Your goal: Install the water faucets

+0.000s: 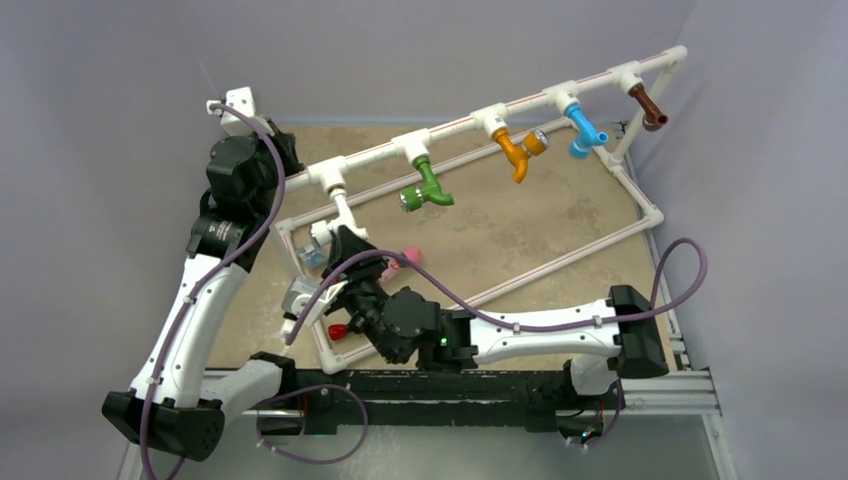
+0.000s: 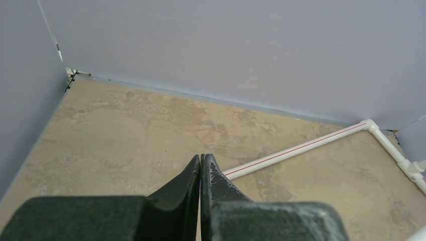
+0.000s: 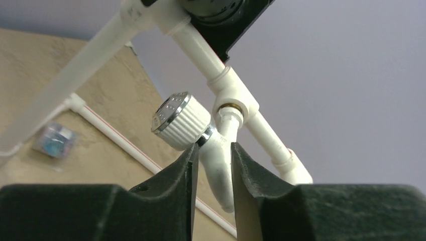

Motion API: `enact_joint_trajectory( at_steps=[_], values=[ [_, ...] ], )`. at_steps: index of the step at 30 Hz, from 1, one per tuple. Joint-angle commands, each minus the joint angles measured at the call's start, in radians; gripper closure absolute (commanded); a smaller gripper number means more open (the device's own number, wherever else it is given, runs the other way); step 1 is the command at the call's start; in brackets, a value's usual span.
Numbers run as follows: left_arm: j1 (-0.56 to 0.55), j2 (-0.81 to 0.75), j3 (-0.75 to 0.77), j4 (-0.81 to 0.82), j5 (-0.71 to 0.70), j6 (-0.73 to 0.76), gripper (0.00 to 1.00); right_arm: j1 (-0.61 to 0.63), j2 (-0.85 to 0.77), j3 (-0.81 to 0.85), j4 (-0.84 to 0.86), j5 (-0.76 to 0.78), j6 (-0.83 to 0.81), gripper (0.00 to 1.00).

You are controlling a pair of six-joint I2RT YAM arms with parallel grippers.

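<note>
The white plastic faucet (image 3: 221, 175) with its ribbed round knob, seated at the left end of the white pipe frame (image 3: 201, 50), has the right end effector opening at its bent spout. It is judged light, rigid and slick, so the spout body is best held rather than the knob. The left end effector (image 2: 201, 165) is clenched on nothing.

Soft, even light fills all three views, and shadows on the table (image 1: 560, 230) are faint. The shiny cap on the white faucet (image 3: 183, 123) has a bright spot. The small blue thing (image 3: 54, 141) far behind it looks blurry.
</note>
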Motion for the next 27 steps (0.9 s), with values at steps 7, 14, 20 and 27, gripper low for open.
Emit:
enact_joint_trajectory(
  at_steps=[7, 14, 20, 27],
  values=[
    [-0.042, 0.025, -0.059, -0.295, 0.097, 0.064, 1.0, -0.052, -0.187, -0.03, -0.116, -0.193, 0.328, 0.43],
    [-0.042, 0.021, -0.06, -0.296, 0.098, 0.064, 1.0, -0.05, -0.285, -0.078, -0.262, -0.352, 0.305, 0.2],
    [-0.042, 0.02, -0.062, -0.296, 0.099, 0.064, 1.0, -0.049, -0.306, -0.058, -0.43, -0.461, 0.146, 0.14],
    [-0.042, 0.023, -0.063, -0.294, 0.099, 0.066, 1.0, -0.047, -0.231, -0.104, -0.389, -0.273, -0.149, 0.12]
  ],
)
